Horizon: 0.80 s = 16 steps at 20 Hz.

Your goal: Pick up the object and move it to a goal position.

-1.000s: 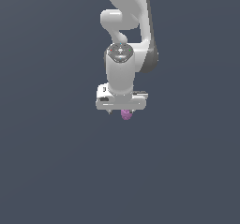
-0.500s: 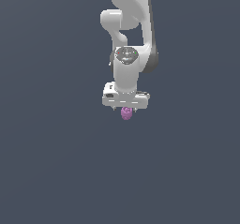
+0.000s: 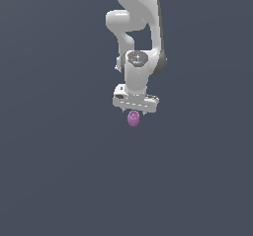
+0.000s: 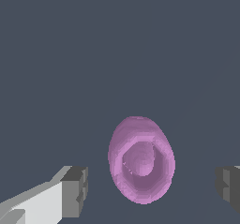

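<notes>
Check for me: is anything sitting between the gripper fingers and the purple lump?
Nothing visible. In the wrist view the purple lump sits in the open gap between the two fingers, with clear space on either side. The gripper hangs directly over it.

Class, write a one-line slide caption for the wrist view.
Purple-pink lump centred between the open gripper jaws, neither touching it.

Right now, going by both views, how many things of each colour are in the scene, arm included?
Purple-pink: 1, the object, between the open fingers and apart from both.
White: 1, the arm with its gripper.
Total: 2.
</notes>
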Motion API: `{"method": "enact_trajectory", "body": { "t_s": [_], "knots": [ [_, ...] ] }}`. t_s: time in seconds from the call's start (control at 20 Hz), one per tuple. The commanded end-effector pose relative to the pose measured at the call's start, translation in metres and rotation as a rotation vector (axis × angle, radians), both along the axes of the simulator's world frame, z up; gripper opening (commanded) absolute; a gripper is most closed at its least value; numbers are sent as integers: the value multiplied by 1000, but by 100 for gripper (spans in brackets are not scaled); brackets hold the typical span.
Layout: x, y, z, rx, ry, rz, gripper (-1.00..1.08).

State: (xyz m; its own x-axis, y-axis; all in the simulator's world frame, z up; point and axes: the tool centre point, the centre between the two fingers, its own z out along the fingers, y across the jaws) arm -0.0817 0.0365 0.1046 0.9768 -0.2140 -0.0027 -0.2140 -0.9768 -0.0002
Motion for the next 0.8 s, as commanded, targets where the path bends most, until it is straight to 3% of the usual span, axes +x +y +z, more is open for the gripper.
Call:
{"method": "enact_trajectory", "body": {
  "t_s": [0.0, 0.4, 0.75],
  "knots": [
    [-5, 1, -2, -1, -2, -14, 100],
    [-6, 2, -8, -1, -2, -15, 100],
    [-7, 2, -39, -1, -2, -18, 100]
  ]
}}
